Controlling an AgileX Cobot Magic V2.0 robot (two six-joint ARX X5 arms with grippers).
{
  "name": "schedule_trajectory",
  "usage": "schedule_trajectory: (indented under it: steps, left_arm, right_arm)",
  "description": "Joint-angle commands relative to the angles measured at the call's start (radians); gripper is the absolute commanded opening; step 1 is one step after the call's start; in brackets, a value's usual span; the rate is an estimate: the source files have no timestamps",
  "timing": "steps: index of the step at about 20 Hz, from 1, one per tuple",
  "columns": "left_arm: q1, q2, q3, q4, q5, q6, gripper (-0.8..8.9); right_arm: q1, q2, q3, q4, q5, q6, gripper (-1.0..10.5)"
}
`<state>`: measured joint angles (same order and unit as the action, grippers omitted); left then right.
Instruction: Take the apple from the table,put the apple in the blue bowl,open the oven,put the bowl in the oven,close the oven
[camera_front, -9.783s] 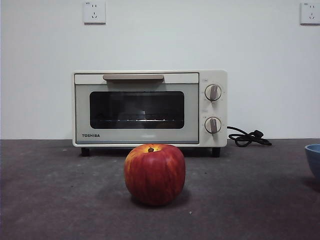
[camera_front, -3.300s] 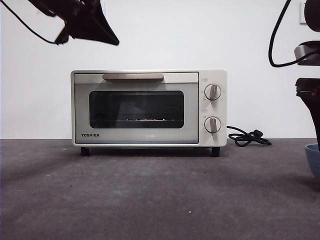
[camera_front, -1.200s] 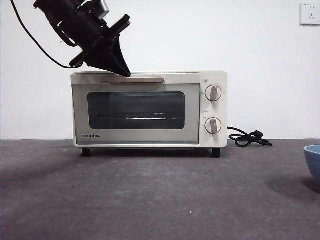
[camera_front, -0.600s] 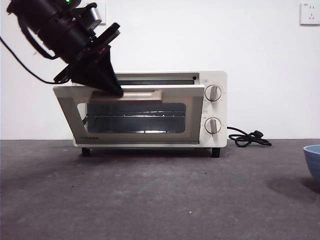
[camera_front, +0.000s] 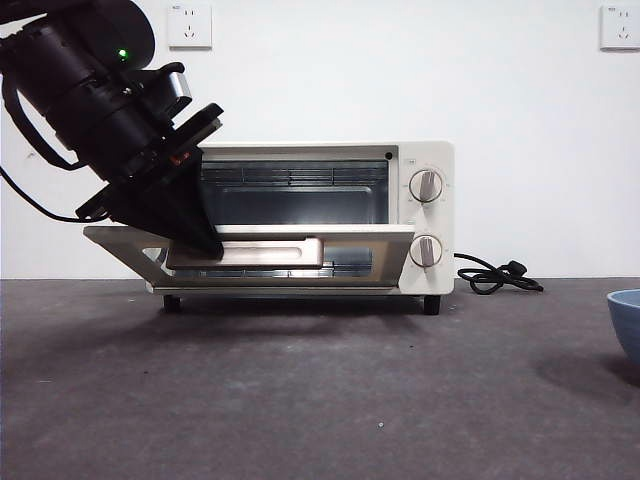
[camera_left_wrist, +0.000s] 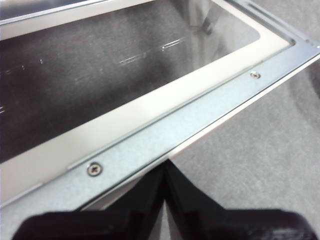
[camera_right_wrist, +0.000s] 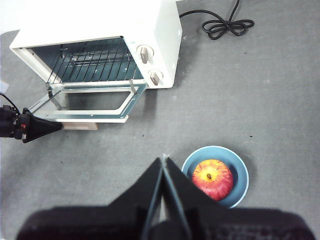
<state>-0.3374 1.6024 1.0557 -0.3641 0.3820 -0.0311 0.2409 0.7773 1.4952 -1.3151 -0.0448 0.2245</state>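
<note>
The cream oven (camera_front: 428, 215) stands at the back of the table (camera_front: 320, 400), its door (camera_front: 300, 234) swung down almost level, racks showing inside. My left gripper (camera_front: 212, 245) is shut, its tip pressed on the left end of the beige handle (camera_front: 262, 252); the left wrist view shows the gripper tip (camera_left_wrist: 165, 163) right at the door's metal edge (camera_left_wrist: 150, 150). The red apple (camera_right_wrist: 212, 178) lies in the blue bowl (camera_right_wrist: 238, 166), which the front view cuts off at the right edge (camera_front: 627, 318). My right gripper (camera_right_wrist: 163, 159) hangs shut, high above the table, beside the bowl.
A coiled black cord (camera_front: 498, 276) lies to the right of the oven. Two wall sockets (camera_front: 190, 24) sit high on the white wall. Open table lies between the oven's door and the bowl.
The oven door has dropped from half open to almost level. My left gripper has gone down and toward the front with the handle. The bowl has not moved.
</note>
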Motion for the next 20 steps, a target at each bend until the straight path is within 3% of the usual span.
schedule_trajectory:
  steps: [1, 15, 20]
  left_arm:
    - [0.005, 0.014, 0.004, 0.066, -0.066, 0.015, -0.06]
    - [-0.040, 0.014, -0.105, 0.147, -0.075, -0.034, -0.06]
    - [-0.061, 0.014, -0.105, 0.077, 0.043, -0.016, -0.06]
  right_arm:
    - [0.001, -0.003, 0.001, 0.007, 0.013, -0.002, -0.1]
    - [0.001, -0.003, 0.001, 0.018, 0.019, -0.019, -0.1]
    - [0.001, 0.006, 0.001, -0.017, 0.019, -0.018, -0.1]
